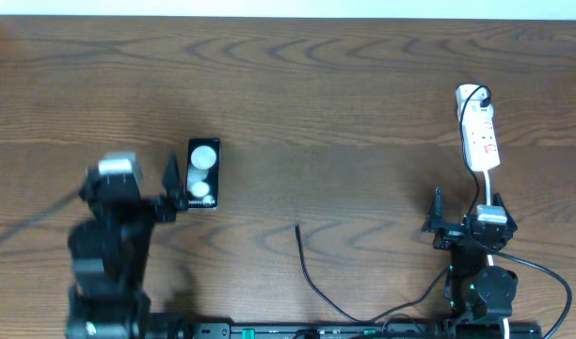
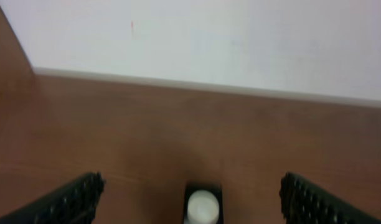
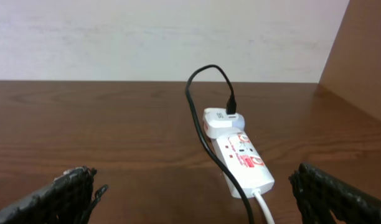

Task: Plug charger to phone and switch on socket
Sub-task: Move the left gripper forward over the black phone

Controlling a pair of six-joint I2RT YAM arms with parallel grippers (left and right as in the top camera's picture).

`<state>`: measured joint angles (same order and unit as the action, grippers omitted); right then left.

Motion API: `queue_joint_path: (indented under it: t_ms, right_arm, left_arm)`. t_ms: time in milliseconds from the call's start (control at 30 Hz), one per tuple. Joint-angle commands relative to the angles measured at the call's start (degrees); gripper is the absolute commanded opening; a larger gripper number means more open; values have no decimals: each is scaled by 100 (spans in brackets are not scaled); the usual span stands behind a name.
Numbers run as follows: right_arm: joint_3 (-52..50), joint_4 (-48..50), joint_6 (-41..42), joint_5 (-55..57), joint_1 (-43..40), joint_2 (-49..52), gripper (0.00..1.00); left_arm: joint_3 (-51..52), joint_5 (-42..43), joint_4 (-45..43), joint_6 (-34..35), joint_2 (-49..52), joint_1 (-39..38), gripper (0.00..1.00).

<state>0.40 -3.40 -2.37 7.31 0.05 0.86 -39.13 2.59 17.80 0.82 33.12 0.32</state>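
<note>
The black phone (image 1: 203, 174) lies on the table left of centre, with round white shapes printed on its face. My left gripper (image 1: 172, 188) is open just left of it. In the left wrist view the phone (image 2: 203, 205) sits low between the spread fingers of the left gripper (image 2: 192, 185). The charger cable's free tip (image 1: 298, 227) lies on bare table near the middle front. The white socket strip (image 1: 478, 137) lies at the far right. My right gripper (image 1: 467, 218) is open and empty just in front of it. The right wrist view shows the strip (image 3: 243, 158) ahead of the right gripper (image 3: 193, 186).
A white adapter (image 3: 218, 121) is plugged into the strip's far end, with the black cable (image 3: 200, 134) looping from it. The strip's white cord (image 1: 487, 184) runs toward my right arm. A pale wall (image 3: 178, 37) stands behind the wooden table.
</note>
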Motion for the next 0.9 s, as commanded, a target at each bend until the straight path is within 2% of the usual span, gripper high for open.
queue_joint_path:
  t_ms: [0, 200, 300, 467, 667, 700, 733, 767, 800, 833, 867]
  right_arm:
    - [-9, -20, -70, 2, -39, -22, 99]
    - [-9, -20, -70, 2, -39, -22, 99]
    - [-9, -20, -70, 2, -39, -22, 99]
    - [-9, -20, -70, 2, -39, -22, 99]
    - [-9, -20, -70, 2, -39, -22, 99]
    - [-9, -20, -70, 2, -39, -22, 99]
    - [-9, -20, -68, 2, -39, -22, 99]
    - [-9, -20, -70, 2, -39, -22, 99]
    - [-9, -20, -70, 2, -39, -22, 99]
    - [-9, -20, -70, 2, -39, -22, 99]
    - [-9, -20, -70, 2, -39, -22, 99]
  left_arm:
    - [-1412, -74, 800, -127, 1370, 26, 92]
    - [-3901, -74, 2951, -299, 3882, 26, 92]
    - [-4715, -70, 3696, -321, 4927, 26, 92]
    - [-4909, -24, 3840, -315, 5934, 26, 92]
    - [-4907, 297, 4028, -317, 6623, 26, 92]
    - [-4907, 295, 4024, -317, 6671, 26, 64]
    - [-4907, 293, 4022, -319, 6690, 26, 46]
    - [-4907, 295, 4006, -317, 6706, 26, 33]
    - [-4907, 295, 3995, -317, 6708, 26, 31]
    - [-4907, 295, 3978, -317, 6708, 26, 41]
    - [-4907, 295, 3976, -315, 6708, 24, 74]
